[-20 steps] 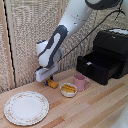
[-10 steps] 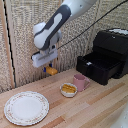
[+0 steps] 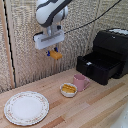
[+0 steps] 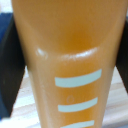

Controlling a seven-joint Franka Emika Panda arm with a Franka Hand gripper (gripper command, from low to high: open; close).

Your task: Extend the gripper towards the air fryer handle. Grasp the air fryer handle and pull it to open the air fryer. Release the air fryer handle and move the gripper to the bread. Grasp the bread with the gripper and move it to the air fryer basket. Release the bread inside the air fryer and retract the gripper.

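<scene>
The small flat golden-orange bread [image 3: 56,55] is pinched between the blue-tipped fingers of the white arm's gripper [image 3: 53,52], high above the wooden table [image 3: 95,107], well apart from the black air fryer's open basket [image 3: 95,65].

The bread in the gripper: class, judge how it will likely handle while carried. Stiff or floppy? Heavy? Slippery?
The bread hangs from the gripper without drooping, so probably stiff. It looks small beside the mug, so likely light. Its smooth, glossy face in the wrist view suggests it could slip.
</scene>
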